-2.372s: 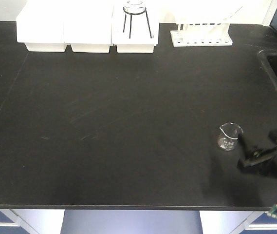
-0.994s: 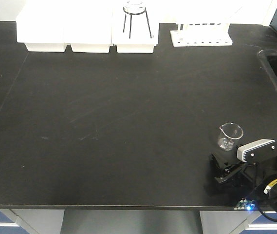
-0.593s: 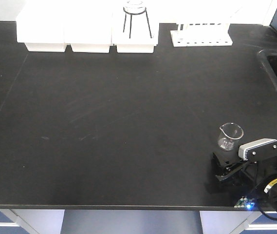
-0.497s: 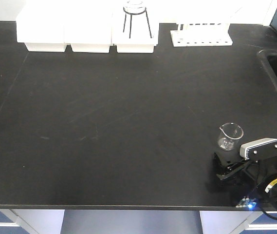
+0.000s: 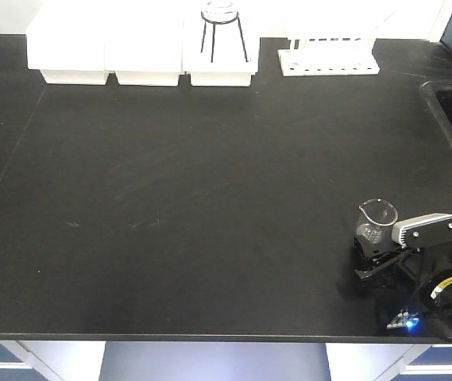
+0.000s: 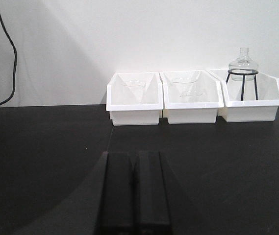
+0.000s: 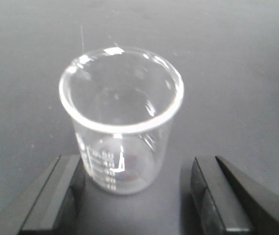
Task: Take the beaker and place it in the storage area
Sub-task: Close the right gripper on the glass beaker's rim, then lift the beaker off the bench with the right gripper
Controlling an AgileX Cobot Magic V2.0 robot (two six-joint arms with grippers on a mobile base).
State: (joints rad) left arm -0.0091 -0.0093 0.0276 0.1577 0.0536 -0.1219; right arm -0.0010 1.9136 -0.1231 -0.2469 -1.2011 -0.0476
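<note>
Moved forward, the right gripper (image 5: 371, 255) straddles the small clear glass beaker (image 5: 376, 220) at lower right; only its wrist view shows jaws spread; left gripper (image 6: 134, 193) closed.

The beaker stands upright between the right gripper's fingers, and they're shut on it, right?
Not shut. The right gripper is open: the beaker stands upright between its fingers, but the right wrist view shows a clear gap to one finger.

I can read nothing: the beaker (image 7: 121, 122) marks are blurred, the yellow label (image 5: 446, 279) too small.
</note>
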